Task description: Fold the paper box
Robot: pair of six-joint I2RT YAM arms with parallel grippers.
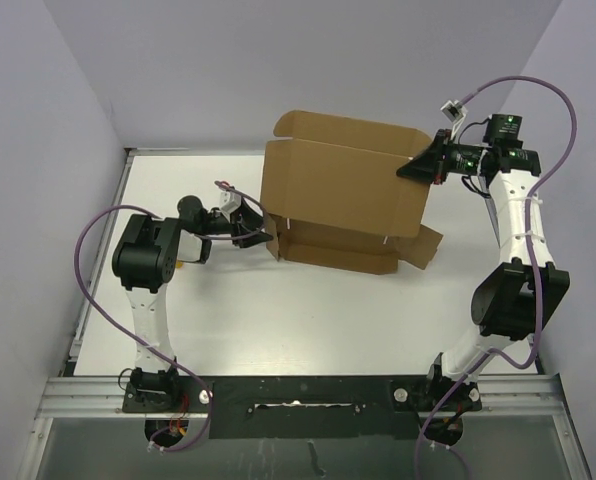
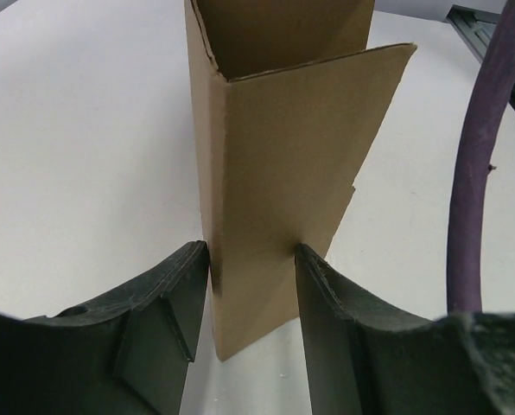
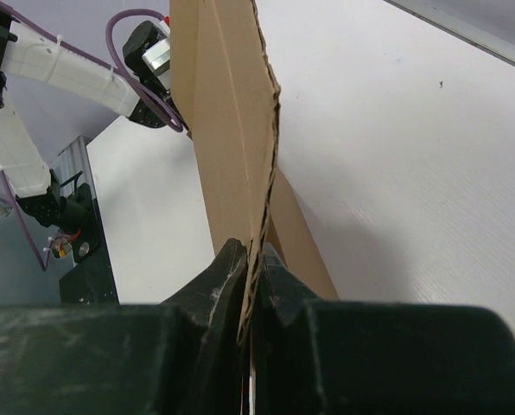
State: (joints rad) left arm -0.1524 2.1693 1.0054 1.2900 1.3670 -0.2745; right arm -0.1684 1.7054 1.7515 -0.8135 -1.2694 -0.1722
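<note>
**White table, grey walls: brown box gripped at both ends**

White table boxed in by pale grey walls.

Hard to see:
- The inside of the plain brown die-cut cardboard paper box is mostly hidden behind its big raised panel in the top view. Only a strip of the open front side shows.
- The left fingertips merge with the box edge from above.
- In the right wrist view the black gripper body blocks the lower half, and the box shows edge-on only.
- The left wrist view cuts the box off at the top.

The paper box sits mid-table, toward the far side, partly erected. A large panel is tilted up. Below it is a low front wall with small slots. One flap sticks out at the front right.

Left gripper is at the box's left end. Its fingers are apart, and a folded cardboard corner fills the gap and touches both pads. Right gripper is at the upper right corner, fingers pinched tight on a single panel edge.

Around: a thick purple cable loops off each arm. A black base bar runs along the near edge.
</note>
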